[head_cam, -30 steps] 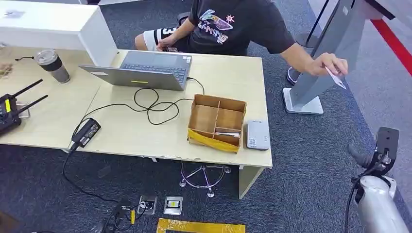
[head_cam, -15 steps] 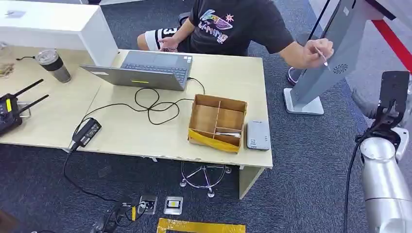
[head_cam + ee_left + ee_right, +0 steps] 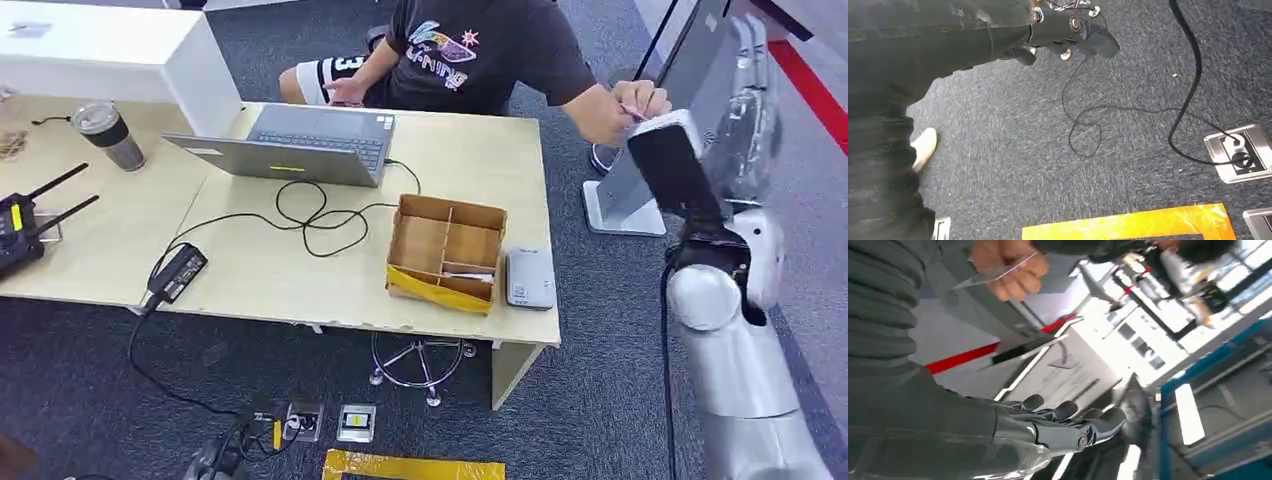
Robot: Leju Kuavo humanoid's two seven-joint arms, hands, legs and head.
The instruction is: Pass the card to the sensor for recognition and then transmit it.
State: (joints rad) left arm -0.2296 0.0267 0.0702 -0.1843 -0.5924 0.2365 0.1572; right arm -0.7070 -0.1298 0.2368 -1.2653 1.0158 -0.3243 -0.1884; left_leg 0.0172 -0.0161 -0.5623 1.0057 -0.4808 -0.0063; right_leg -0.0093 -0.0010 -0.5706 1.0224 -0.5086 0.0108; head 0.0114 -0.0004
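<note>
The right hand (image 3: 1068,427) is raised at the right side of the head view, and its wrist view shows dark fingers (image 3: 1098,422) stretched out straight and side by side, with nothing between them. In the head view the hand (image 3: 745,110) reads as a blurred silver shape above a black wrist block, beside the grey sensor stand (image 3: 690,80) in the upper right of the frame. Just left of it, a person's hand (image 3: 625,105) pinches the card (image 3: 632,112), which is thin and pale; in the right wrist view the card (image 3: 993,272) sits near the top of the picture, held edge-on in the person's hand (image 3: 1008,265), apart from the robot's fingers.

The left hand (image 3: 1068,37) hangs over dark carpet, its fingers curled inward with nothing in them.

Further left in the head view, a cardboard divided box (image 3: 447,252) stands on the pale desk (image 3: 300,270) near its front right corner, with a small grey device (image 3: 530,278) just beside it. An open laptop (image 3: 300,145) lies at the desk's back edge, a black cable (image 3: 310,215) looping in front of it, and a tumbler (image 3: 108,135) stands at upper left.
</note>
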